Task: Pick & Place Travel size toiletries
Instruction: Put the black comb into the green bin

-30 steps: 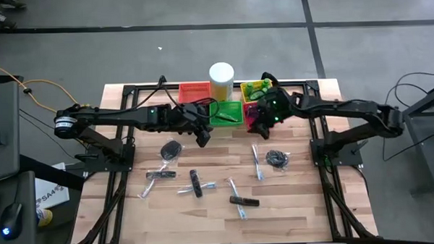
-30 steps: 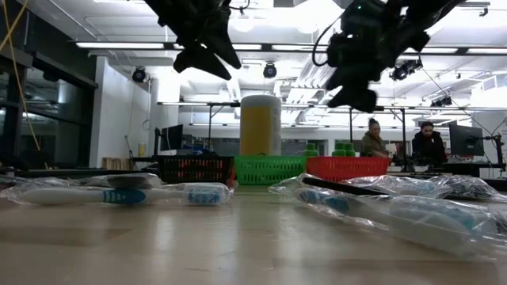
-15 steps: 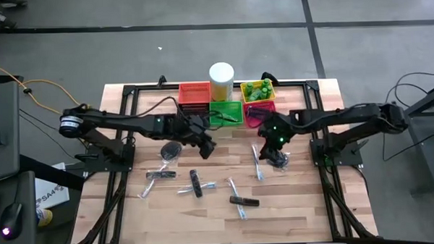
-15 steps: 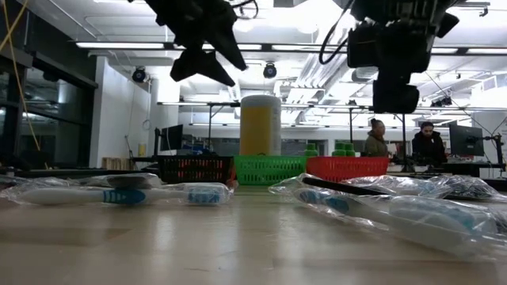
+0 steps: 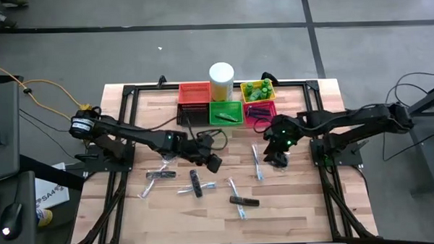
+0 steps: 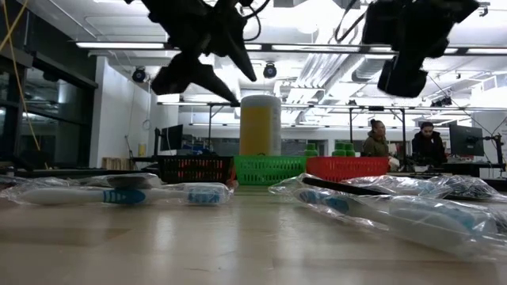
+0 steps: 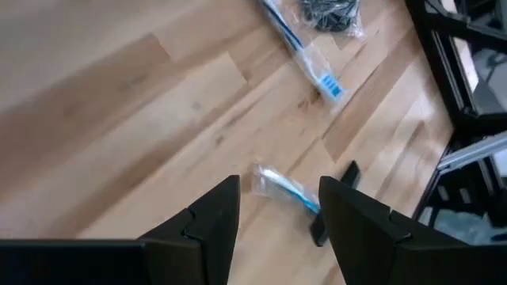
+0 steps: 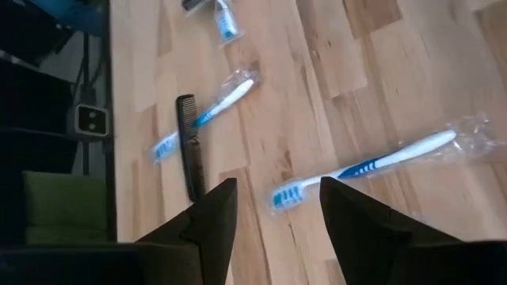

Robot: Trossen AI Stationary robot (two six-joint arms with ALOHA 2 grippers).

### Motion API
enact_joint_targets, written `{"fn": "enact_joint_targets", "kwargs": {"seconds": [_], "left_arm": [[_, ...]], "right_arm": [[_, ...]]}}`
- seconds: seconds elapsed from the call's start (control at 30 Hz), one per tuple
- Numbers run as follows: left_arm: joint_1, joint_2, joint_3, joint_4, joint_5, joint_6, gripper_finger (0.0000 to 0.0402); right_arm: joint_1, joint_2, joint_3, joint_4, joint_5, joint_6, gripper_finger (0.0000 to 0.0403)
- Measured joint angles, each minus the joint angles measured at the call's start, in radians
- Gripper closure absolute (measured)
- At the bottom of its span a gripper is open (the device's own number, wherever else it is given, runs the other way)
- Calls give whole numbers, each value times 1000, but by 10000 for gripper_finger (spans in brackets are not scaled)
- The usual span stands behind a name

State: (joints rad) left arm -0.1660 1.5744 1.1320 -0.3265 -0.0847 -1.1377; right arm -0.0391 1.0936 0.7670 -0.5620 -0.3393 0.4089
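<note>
**Mid-table: both arms over the scattered toiletries, nothing held**

Over the middle of the table, left gripper (image 5: 213,163) hangs above the bare wood between the items, jaws apart and empty; its wrist view shows a wrapped toothbrush on the table between the fingers. Right gripper (image 5: 277,150) hangs over the dark coiled bundle (image 5: 278,160), jaws likewise apart, nothing between them.

Risks, as judged:
- The bundle sits mostly hidden under the right gripper in the high view. A blind descent could pinch only its loose wrap, and it would slip out on the lift.
- A wrapped toothbrush (image 5: 257,162) lies just beside that bundle. Spread fingers coming down may snag its film and drag it along.
- The left gripper is near the black comb (image 5: 195,183), which lies crossed with another wrapped toothbrush (image 5: 197,187). Grabbing one could lift or flick the other.
- Flat, thin items on wood: fingers may scrape the table before they close.

Toiletries as seen: several clear-wrapped white-and-blue toothbrushes, crinkled glossy film; a second black comb (image 5: 245,201) near the front; a small dark wrapped item (image 5: 160,174) on the left. All lie flat and scattered, well apart from the baskets (image 5: 227,105) at the back edge. Green lumps (image 5: 255,91) already fill the yellow basket.
</note>
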Motion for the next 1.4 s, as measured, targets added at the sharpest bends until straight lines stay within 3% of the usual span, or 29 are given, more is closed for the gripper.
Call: {"fn": "enact_joint_targets", "kwargs": {"seconds": [0.27, 0.6, 1.4], "left_arm": [[-90, 20, 0, 14, -140, -162, 227], [-118, 25, 0, 12, -282, -172, 227], [-118, 116, 0, 134, -227, -207, 227]], "right_arm": [[0, -141, 0, -130, 66, -59, 229], [0, -213, 0, -152, 69, -34, 229], [0, -213, 0, -202, 73, -13, 229]]}}
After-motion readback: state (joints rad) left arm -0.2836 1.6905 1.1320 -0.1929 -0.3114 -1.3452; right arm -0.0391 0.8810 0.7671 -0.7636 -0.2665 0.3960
